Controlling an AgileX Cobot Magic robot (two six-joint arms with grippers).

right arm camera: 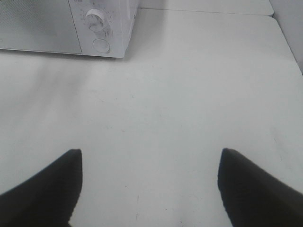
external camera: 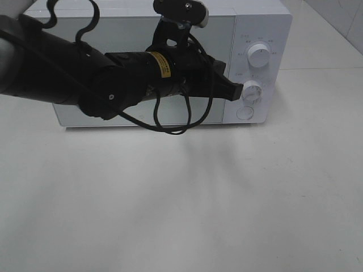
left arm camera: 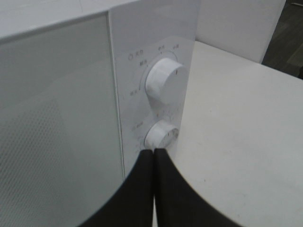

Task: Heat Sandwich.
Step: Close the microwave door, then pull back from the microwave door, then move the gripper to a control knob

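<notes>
**At the microwave [external camera: 255, 22], lower knob [external camera: 252, 90]: left gripper [external camera: 235, 92] pinched shut, right gripper [right arm camera: 150, 151] spread wide**

High view first. You've got one microwave on the white table [external camera: 181, 198]. Its panel has two knobs, the upper knob [external camera: 260, 56] above the lower one, and one round button [external camera: 245, 113] under them. Only one arm shows here, the left arm [external camera: 68, 73]. It reaches across the door [external camera: 125, 34] and covers a good chunk of it. There's one camera [external camera: 181, 11] on top of the arm and one black cable [external camera: 170, 122] looping underneath. The tip sits right at the lower knob's side. Touching or just short of it, you can't tell from up here.

Left wrist view: both knobs again, but the markings around them are too blurry to read. The two black fingers are pressed together with no gap and nothing between them, tips right at the lower knob's rim. The fingers hide the button.

Right wrist view: the two fingers stand far apart over bare table, holding nothing. The microwave is cut off at the frame edge, so you only get one knob and the button.

The sandwich doesn't show in any of the three views. The door is shut and you can't see through it, so there's no telling where the sandwich is.
</notes>
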